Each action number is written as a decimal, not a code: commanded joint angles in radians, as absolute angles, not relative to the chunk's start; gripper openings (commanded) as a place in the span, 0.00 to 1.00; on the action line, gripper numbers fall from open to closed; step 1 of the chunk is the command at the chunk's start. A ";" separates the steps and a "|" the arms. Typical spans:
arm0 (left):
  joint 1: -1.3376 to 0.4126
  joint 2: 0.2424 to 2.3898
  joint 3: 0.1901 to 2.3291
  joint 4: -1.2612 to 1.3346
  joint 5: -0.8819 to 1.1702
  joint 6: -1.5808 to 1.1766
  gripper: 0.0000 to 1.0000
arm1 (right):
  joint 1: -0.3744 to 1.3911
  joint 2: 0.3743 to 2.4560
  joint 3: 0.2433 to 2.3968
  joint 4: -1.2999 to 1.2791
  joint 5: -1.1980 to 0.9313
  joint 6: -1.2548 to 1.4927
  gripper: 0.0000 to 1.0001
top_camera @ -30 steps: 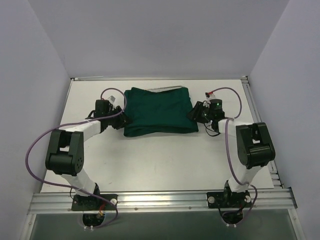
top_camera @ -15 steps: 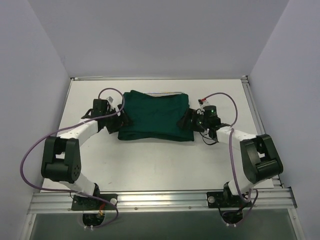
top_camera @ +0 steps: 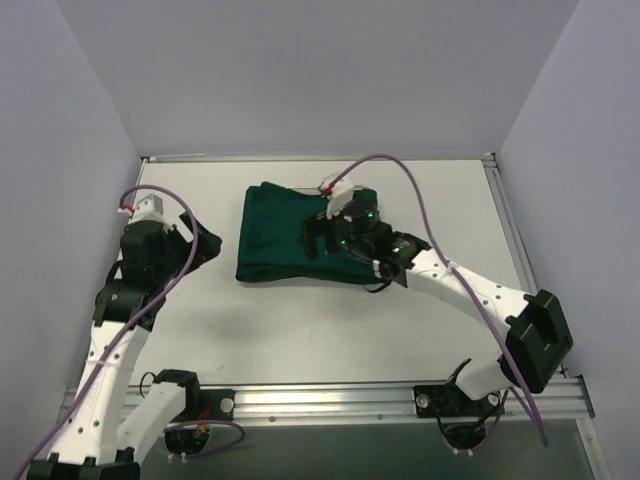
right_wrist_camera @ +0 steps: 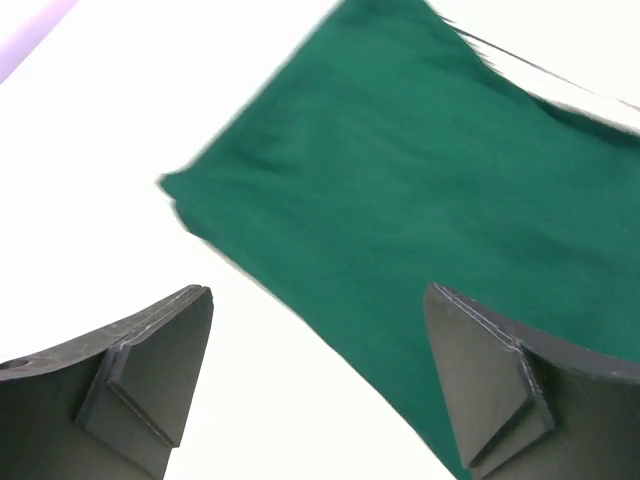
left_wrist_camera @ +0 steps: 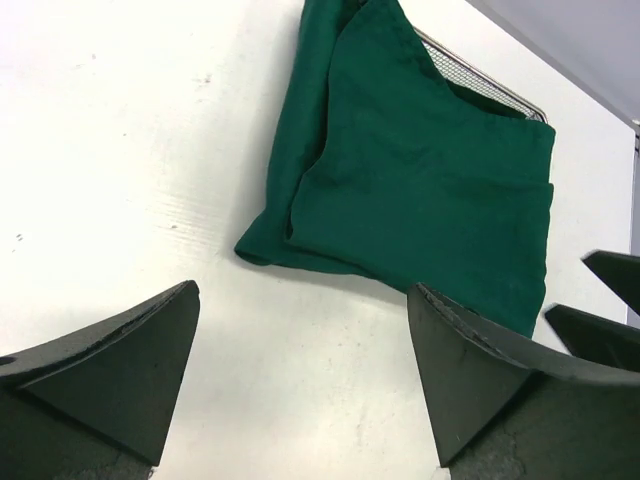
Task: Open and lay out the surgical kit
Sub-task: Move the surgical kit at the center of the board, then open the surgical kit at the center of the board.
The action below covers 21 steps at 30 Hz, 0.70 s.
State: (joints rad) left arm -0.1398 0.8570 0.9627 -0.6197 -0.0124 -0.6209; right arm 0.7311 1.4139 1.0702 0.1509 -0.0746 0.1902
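Held left claw (left_wrist_camera: 303, 295) wide open, empty, near the green cloth (left_wrist_camera: 420, 190); right claw (right_wrist_camera: 318, 295) wide open, empty, over it.

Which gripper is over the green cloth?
The right gripper, above the green cloth; the left gripper sits beside it over bare table.

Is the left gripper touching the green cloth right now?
Apart. The left wrist view shows bare table between the open left gripper and the green cloth's near corner; the top view agrees.
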 commanded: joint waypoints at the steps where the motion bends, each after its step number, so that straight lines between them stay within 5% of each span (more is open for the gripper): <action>1: -0.132 0.799 1.022 -0.787 -0.084 -0.632 0.94 | 0.851 1.562 1.216 0.129 0.043 0.075 0.88; 10: -0.132 0.532 1.080 -0.979 -0.270 -0.658 0.94 | 1.014 1.905 1.489 0.127 0.196 0.015 0.72; 21: -0.132 0.522 1.091 -1.016 -0.339 -0.655 0.94 | 1.058 2.059 1.617 0.156 0.232 -0.020 0.61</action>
